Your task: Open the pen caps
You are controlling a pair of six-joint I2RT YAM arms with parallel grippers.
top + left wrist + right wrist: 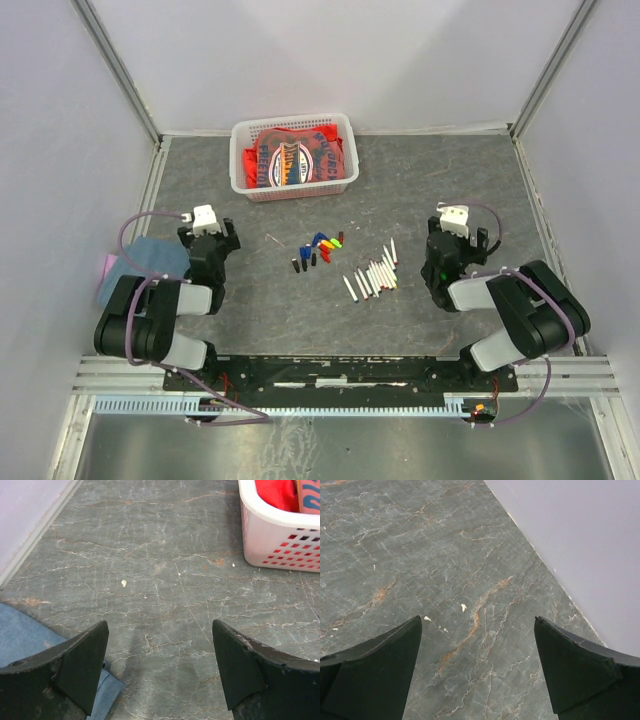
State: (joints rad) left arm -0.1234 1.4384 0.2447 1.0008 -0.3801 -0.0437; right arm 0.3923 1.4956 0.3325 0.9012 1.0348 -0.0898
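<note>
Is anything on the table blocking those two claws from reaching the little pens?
Nothing blocks the right gripper from the pens. Between the left gripper and the pen caps lies only a thin stick.

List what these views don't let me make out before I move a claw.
Pens, top view: too small to tell capped from uncapped.
Pen caps, top view: too small to count.
Basket, left wrist: cut off by frame edge.
Blue cloth, left wrist: partly behind left claw.

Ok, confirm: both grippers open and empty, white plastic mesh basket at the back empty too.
No: the white plastic mesh basket holds red printed material, per the top external view. The left gripper and right gripper are open and empty.
</note>
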